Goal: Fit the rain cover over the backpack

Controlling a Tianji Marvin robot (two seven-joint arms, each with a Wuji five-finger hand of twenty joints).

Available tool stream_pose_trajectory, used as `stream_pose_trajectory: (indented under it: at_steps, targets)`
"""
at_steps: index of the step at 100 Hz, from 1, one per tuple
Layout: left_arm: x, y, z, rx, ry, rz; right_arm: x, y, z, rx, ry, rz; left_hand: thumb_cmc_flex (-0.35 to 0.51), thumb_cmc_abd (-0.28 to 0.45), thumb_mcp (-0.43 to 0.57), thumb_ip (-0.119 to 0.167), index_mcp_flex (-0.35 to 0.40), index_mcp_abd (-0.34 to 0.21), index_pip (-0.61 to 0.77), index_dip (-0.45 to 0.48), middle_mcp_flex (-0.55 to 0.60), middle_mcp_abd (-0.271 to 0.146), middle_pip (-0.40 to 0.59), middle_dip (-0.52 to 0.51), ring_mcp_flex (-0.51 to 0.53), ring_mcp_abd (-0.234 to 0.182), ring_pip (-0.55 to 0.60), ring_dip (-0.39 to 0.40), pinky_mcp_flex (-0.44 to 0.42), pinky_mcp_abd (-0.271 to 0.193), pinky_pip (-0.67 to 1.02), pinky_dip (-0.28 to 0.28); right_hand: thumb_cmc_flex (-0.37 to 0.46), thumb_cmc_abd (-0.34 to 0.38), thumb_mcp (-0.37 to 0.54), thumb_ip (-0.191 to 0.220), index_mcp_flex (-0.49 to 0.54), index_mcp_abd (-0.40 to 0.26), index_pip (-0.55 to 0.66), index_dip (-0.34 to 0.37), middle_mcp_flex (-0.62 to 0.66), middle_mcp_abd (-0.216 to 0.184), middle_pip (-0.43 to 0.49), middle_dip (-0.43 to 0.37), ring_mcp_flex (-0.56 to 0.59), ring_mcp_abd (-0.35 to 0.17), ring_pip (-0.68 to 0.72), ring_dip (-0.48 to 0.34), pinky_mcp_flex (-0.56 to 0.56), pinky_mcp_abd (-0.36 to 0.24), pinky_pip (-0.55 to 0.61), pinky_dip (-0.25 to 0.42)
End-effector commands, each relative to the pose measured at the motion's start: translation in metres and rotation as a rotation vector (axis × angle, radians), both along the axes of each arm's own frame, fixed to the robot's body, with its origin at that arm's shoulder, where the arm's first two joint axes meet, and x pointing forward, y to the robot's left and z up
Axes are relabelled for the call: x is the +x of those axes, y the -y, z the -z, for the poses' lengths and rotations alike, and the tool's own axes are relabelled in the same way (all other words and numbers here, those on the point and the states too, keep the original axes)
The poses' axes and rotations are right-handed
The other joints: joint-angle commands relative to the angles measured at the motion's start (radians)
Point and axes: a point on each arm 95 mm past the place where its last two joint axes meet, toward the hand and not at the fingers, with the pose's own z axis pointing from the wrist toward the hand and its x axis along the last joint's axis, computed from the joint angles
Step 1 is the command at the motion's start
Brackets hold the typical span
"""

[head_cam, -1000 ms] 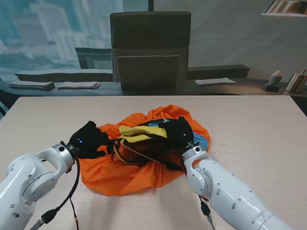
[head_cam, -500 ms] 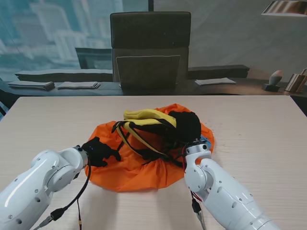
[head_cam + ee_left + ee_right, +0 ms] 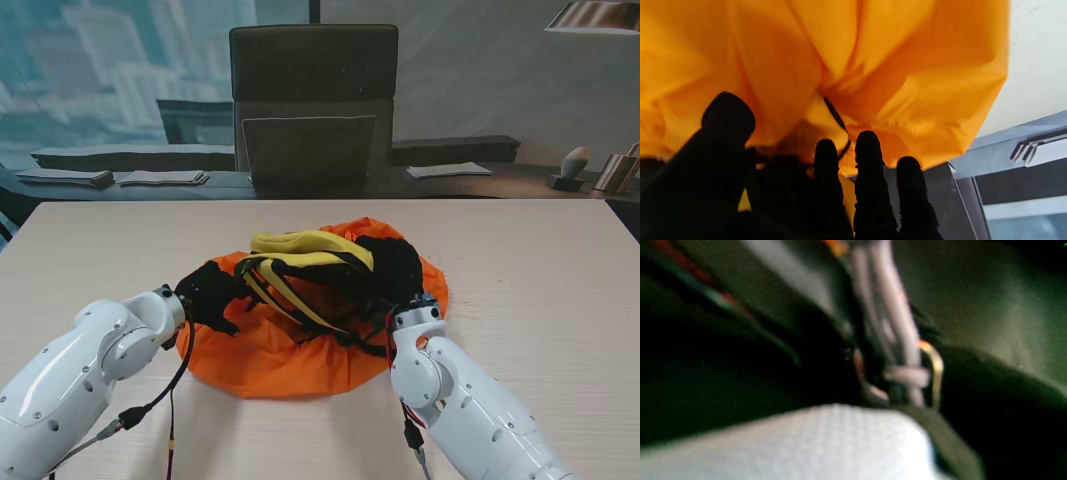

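Note:
An orange rain cover [image 3: 270, 355] lies spread on the pale table [image 3: 540, 280]. On it rests the backpack [image 3: 310, 243], yellow and black, its straps [image 3: 285, 290] trailing toward me. My right hand [image 3: 395, 265] is shut on the backpack's right side, holding it tilted up. My left hand [image 3: 212, 293] is at the cover's left rim, fingers apart. In the left wrist view the orange cover [image 3: 873, 60] fills the picture, and the black fingertips [image 3: 868, 150] reach its folds beside a thin dark cord [image 3: 835, 115]. The right wrist view is blurred, showing a strap and metal ring [image 3: 930, 366] up close.
A dark chair [image 3: 313, 100] stands beyond the table's far edge. In front of it a dark desk carries papers [image 3: 160, 178] and a small ornament [image 3: 572, 165]. Cables [image 3: 170, 400] hang from my left forearm near the table's front.
The right hand raised the backpack a little and tipped it up. The left hand came down toward the cover's left rim.

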Motion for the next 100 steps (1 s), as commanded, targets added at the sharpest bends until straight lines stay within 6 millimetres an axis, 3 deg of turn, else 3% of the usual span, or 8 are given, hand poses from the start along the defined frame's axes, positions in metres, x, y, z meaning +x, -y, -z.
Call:
stream_pose_trajectory:
  at_steps: [1, 15, 34, 44, 57, 59, 68, 100]
  targets:
    - [-0.007, 0.002, 0.0, 0.08, -0.035, -0.01, 0.001, -0.001, -0.001, 0.004, 0.0, -0.002, -0.05, -0.032, -0.005, 0.007, -0.035, 0.009, 0.053, 0.033, -0.041, -0.001, -0.02, -0.025, -0.022, 0.011, -0.029, -0.017, -0.021, 0.022, -0.004, 0.016, 0.096, 0.065, 0.105, 0.052, 0.053, -0.064, 0.065, 0.021, 0.107, 0.042, 0.111, 0.04, 0.077, -0.051, 0.149, 0.062, 0.003, 0.007, 0.031, 0.013]
    - [-0.005, -0.001, -0.003, 0.088, 0.011, -0.011, 0.0, 0.0, 0.0, 0.002, 0.006, -0.008, -0.055, -0.035, -0.003, 0.004, -0.026, 0.103, -0.029, -0.093, -0.066, 0.02, -0.032, -0.043, -0.044, 0.02, -0.043, -0.026, -0.024, 0.025, -0.001, 0.019, 0.095, 0.063, 0.105, 0.052, 0.054, -0.068, 0.065, 0.022, 0.108, 0.039, 0.11, 0.039, 0.078, -0.051, 0.149, 0.062, 0.004, 0.01, 0.029, 0.012]
    - [0.01, 0.001, 0.011, 0.112, -0.076, -0.07, 0.001, 0.0, 0.003, 0.005, 0.003, -0.006, -0.055, 0.076, -0.099, 0.014, -0.021, 0.163, -0.149, -0.301, -0.074, 0.039, -0.036, -0.046, -0.074, 0.03, -0.049, -0.029, -0.06, 0.034, -0.043, -0.001, 0.095, 0.065, 0.106, 0.052, 0.054, -0.065, 0.065, 0.022, 0.108, 0.042, 0.11, 0.038, 0.077, -0.051, 0.148, 0.062, 0.004, 0.01, 0.029, 0.013]
    - [0.016, 0.005, 0.023, 0.127, -0.141, -0.068, 0.001, -0.001, 0.004, 0.004, 0.002, -0.007, -0.032, 0.094, -0.124, 0.023, 0.007, 0.101, 0.142, -0.16, -0.065, 0.042, -0.042, -0.044, -0.094, 0.032, -0.06, -0.032, -0.088, 0.045, -0.089, 0.003, 0.095, 0.063, 0.106, 0.051, 0.054, -0.067, 0.064, 0.021, 0.108, 0.039, 0.11, 0.038, 0.078, -0.051, 0.148, 0.062, 0.004, 0.01, 0.029, 0.013]
    - [0.017, 0.006, 0.034, 0.17, -0.158, -0.048, 0.003, -0.002, 0.003, 0.001, 0.001, -0.019, -0.007, 0.067, 0.074, 0.005, 0.229, -0.079, 0.327, -0.072, -0.004, 0.022, -0.037, -0.049, -0.073, 0.023, -0.065, -0.042, -0.098, 0.055, -0.133, -0.023, 0.096, 0.065, 0.104, 0.052, 0.054, -0.067, 0.064, 0.021, 0.108, 0.041, 0.11, 0.038, 0.078, -0.051, 0.148, 0.062, 0.004, 0.009, 0.029, 0.014]
    - [0.017, 0.006, 0.035, 0.166, -0.16, -0.049, 0.004, -0.002, 0.003, -0.003, 0.002, -0.023, 0.038, 0.054, 0.054, -0.024, 0.278, -0.103, 0.362, -0.067, 0.01, 0.016, -0.033, -0.048, -0.071, 0.021, -0.063, -0.042, -0.097, 0.057, -0.143, -0.032, 0.095, 0.066, 0.103, 0.051, 0.054, -0.067, 0.064, 0.021, 0.108, 0.04, 0.11, 0.038, 0.078, -0.051, 0.148, 0.062, 0.004, 0.007, 0.029, 0.014]
    - [0.014, 0.006, 0.037, 0.147, -0.146, -0.038, 0.006, -0.004, 0.004, -0.044, 0.001, -0.046, 0.196, 0.093, -0.072, -0.008, 0.484, -0.218, 0.557, 0.039, 0.104, -0.008, -0.006, -0.055, -0.031, 0.016, -0.053, -0.056, -0.098, 0.059, -0.136, -0.047, 0.094, 0.067, 0.102, 0.052, 0.054, -0.075, 0.064, 0.022, 0.107, 0.039, 0.111, 0.038, 0.078, -0.054, 0.147, 0.061, 0.006, 0.003, 0.031, 0.015]
    - [-0.044, -0.022, 0.006, 0.341, 0.032, -0.011, 0.014, -0.008, 0.022, -0.385, -0.101, -0.167, 0.191, 0.123, -0.04, -0.039, 0.499, -0.242, 0.49, 0.291, 0.172, -0.041, -0.065, -0.15, 0.017, -0.009, -0.12, -0.128, -0.1, 0.073, -0.145, -0.073, 0.097, 0.077, 0.092, 0.057, 0.057, -0.101, 0.065, 0.031, 0.106, 0.041, 0.125, 0.055, 0.079, -0.068, 0.175, 0.075, 0.001, -0.018, 0.037, 0.026]
